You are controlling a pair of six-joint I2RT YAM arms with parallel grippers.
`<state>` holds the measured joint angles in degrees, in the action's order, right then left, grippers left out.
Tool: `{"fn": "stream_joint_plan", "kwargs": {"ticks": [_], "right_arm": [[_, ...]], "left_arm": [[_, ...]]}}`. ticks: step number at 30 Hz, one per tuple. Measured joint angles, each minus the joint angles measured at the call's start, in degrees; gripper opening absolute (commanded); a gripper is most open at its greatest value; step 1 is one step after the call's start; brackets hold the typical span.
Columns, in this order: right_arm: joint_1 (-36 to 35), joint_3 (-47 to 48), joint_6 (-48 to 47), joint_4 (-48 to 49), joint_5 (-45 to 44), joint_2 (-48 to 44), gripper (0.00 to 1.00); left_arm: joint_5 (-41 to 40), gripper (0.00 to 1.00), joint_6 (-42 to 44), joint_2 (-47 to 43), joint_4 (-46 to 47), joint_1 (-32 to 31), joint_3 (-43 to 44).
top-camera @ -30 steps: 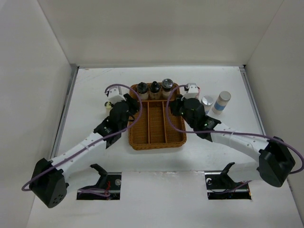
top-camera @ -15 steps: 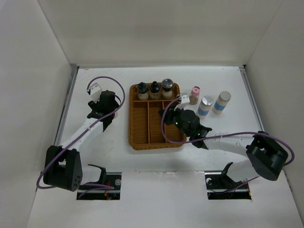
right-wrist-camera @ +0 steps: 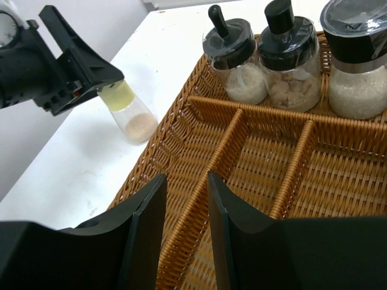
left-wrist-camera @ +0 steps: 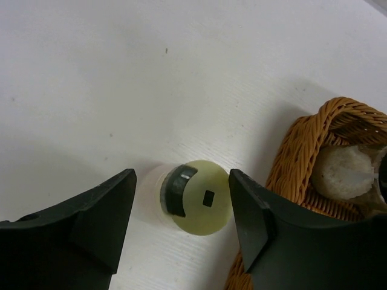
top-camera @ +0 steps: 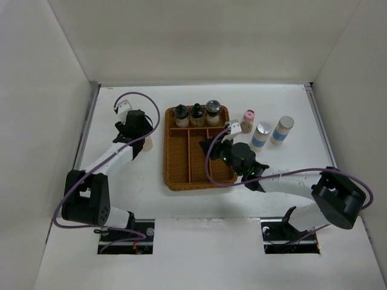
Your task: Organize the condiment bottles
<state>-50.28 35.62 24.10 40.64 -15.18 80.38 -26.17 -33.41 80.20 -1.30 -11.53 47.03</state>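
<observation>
Since a second ago the left arm has swung away from the wicker tray (top-camera: pixel 175 181), and the right tool (right-wrist-camera: pixel 186 181) has backed off the pink-capped bottle (top-camera: pixel 248 120). That bottle stands on the table (top-camera: pixel 145 199) just off the tray's far right corner, beside the two silver-capped bottles (top-camera: pixel 262 134). The left tool (left-wrist-camera: pixel 181 179) is released, its fingers straddling the yellow-capped bottle (left-wrist-camera: pixel 202 199), which stands just beside the tray's left edge. The right tool hangs over the tray, slightly parted and gripping nothing, while three dark-capped bottles (top-camera: pixel 198 113) line the tray's far compartment.
</observation>
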Motion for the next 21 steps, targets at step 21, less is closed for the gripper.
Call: {"fn": "stream_joint_plan", "kwargs": {"ticks": [21], "right_arm": [[0.0,-0.2,0.2,0.5,0.9,1.1,0.42]], "left_arm": [[-2.2,0.61,-0.9,-5.8,1.0,-6.2,-2.8]]}}
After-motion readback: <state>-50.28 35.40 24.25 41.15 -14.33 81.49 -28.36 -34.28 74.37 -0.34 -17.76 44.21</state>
